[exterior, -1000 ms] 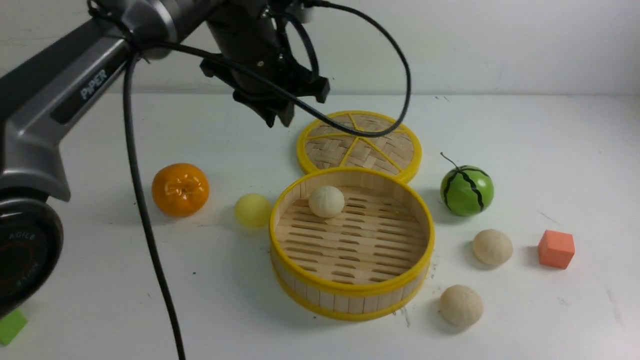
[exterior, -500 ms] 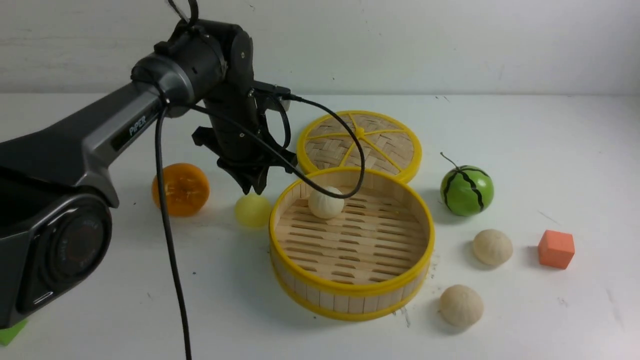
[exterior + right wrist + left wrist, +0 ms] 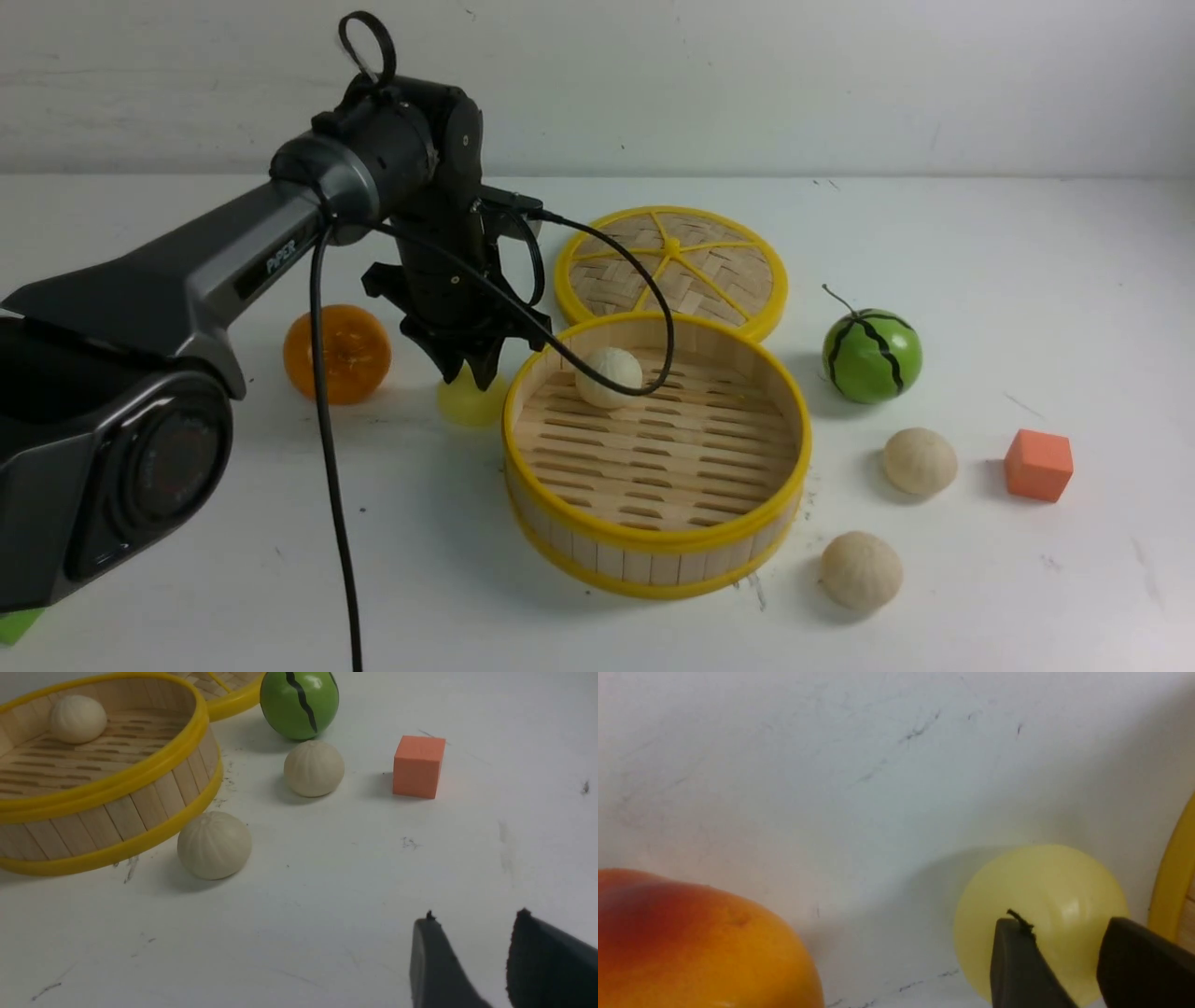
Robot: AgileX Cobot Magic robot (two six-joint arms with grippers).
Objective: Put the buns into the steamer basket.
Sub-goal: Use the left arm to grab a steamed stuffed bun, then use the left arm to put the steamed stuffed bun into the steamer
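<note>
The steamer basket (image 3: 653, 551) stands mid-table and holds one cream bun (image 3: 609, 376) at its far left. The pale yellow bun (image 3: 467, 406) lies on the table just left of the basket. My left gripper (image 3: 474, 375) points down right over it, jaws a little apart. In the left wrist view the yellow bun (image 3: 1041, 886) shows behind the gripper (image 3: 1064, 926), wider than the gap, with the basket rim (image 3: 1174, 872) beside it. Two cream buns (image 3: 920, 460) (image 3: 861, 570) lie right of the basket. My right gripper (image 3: 474, 917) is open and empty over bare table, out of the front view.
An orange (image 3: 338, 355) sits left of the yellow bun. The woven lid (image 3: 672, 271) lies flat behind the basket. A green watermelon ball (image 3: 871, 356) and an orange cube (image 3: 1038, 464) are on the right. A green block (image 3: 19, 621) is at the front left edge.
My left arm has come down and toward the left, from high above the table to just over the yellow bun. The buns and the basket have not moved.
</note>
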